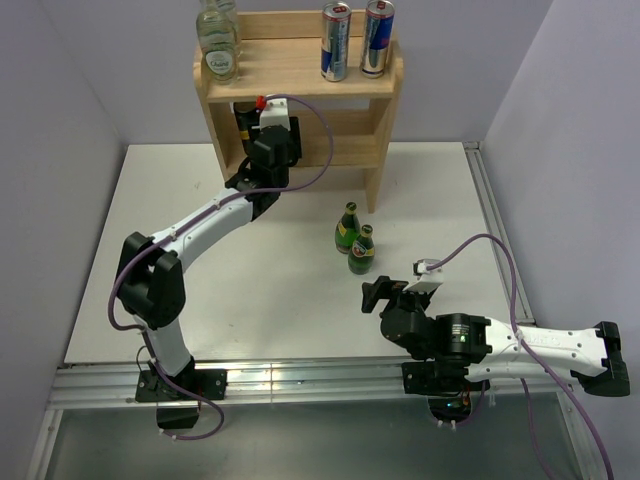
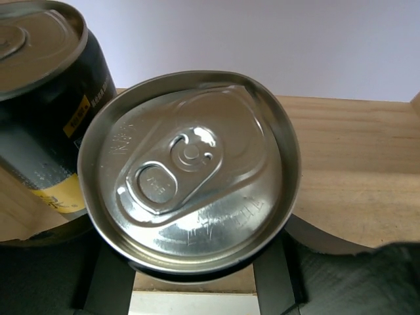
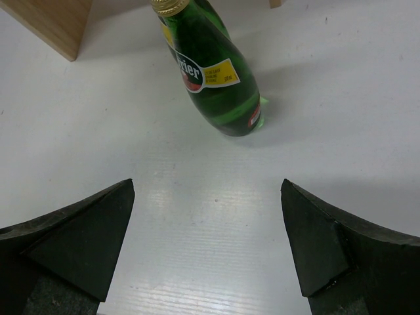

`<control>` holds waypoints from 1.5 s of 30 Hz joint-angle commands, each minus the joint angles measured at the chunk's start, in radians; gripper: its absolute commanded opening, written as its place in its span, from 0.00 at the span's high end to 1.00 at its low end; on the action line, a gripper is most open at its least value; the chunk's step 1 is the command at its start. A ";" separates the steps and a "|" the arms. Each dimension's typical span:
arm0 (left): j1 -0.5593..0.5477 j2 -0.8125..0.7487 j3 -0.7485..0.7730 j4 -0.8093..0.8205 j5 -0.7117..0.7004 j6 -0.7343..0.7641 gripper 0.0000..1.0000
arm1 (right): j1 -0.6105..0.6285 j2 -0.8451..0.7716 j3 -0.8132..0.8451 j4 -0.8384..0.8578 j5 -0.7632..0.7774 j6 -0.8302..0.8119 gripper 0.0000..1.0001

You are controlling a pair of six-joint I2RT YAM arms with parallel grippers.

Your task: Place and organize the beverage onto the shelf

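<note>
The left tool (image 1: 258,118) is clenching a black can (image 2: 190,170) inside the shelf (image 1: 300,65), a second black can (image 2: 39,98) sitting just to its left and silver cans (image 1: 336,42) standing above. The right tool (image 3: 207,243) is hanging open, with green bottles (image 1: 347,228) on the table (image 1: 250,300) just ahead, apparently the last to shelve.

On the right wrist view I can read the white letters "rier" on the dark label of the green glass bottle (image 3: 216,85); the print on its yellow panel is too small for me. On the left wrist view, the embossed lettering on the lid of the near can (image 2: 190,170) and the yellow patch on the black can (image 2: 39,118) stay illegible
</note>
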 commanded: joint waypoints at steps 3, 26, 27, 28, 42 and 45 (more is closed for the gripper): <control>0.052 -0.005 0.030 0.097 -0.154 -0.002 1.00 | 0.006 -0.003 -0.007 0.024 0.030 0.006 0.00; 0.060 -0.029 -0.082 0.114 0.007 -0.050 0.01 | 0.006 0.002 -0.002 0.015 0.030 0.015 0.00; 0.060 -0.031 -0.085 0.112 0.011 -0.053 0.01 | 0.007 0.002 -0.002 0.014 0.031 0.015 0.00; 0.060 -0.034 -0.094 0.108 0.017 -0.059 0.01 | 0.006 0.002 -0.001 0.014 0.031 0.015 0.00; 0.035 -0.146 -0.223 0.078 0.059 -0.114 0.01 | 0.006 0.002 -0.001 0.011 0.036 0.021 0.00; 0.022 -0.189 -0.272 0.068 0.068 -0.128 0.01 | 0.007 0.003 -0.001 0.011 0.037 0.021 0.00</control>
